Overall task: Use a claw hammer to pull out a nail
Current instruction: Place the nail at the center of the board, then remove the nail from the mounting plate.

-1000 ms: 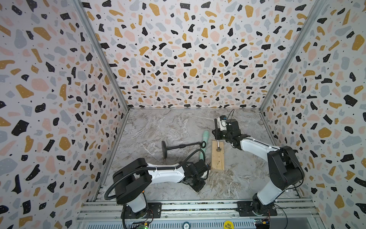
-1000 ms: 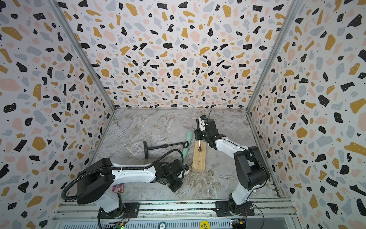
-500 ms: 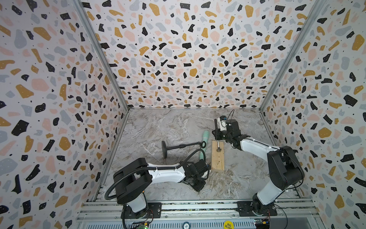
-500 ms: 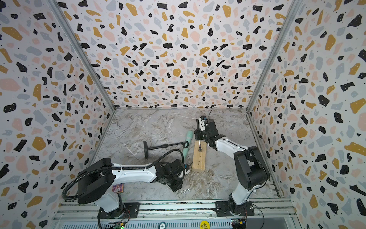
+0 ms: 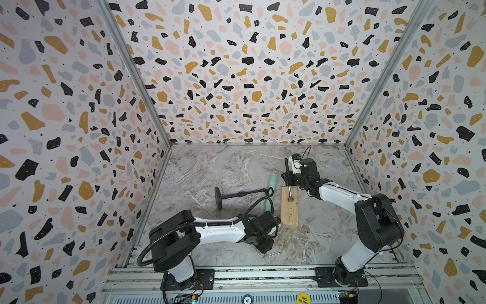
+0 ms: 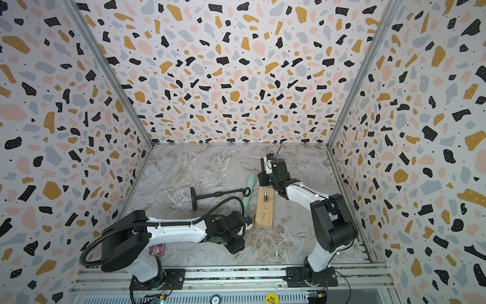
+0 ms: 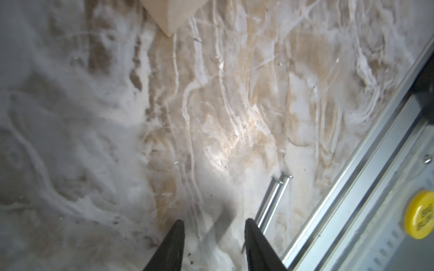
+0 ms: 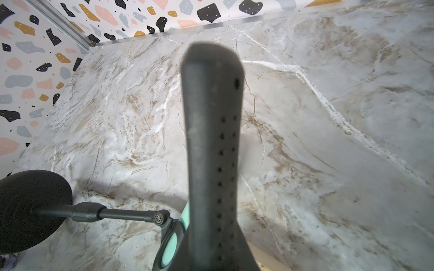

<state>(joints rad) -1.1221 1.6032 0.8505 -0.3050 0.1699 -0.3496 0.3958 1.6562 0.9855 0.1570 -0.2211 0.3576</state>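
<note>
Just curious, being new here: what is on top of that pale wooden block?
The silvery head of the small black-handled claw hammer rests on the pale wooden block, near its far end. What lies beneath that head is covered.

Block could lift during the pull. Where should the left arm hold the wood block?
Likely the near end of the wood block, from above, left gripper fingers across its narrow width: it lies flat, that end is bare, and the claw hammer head sits on the far half.
</note>
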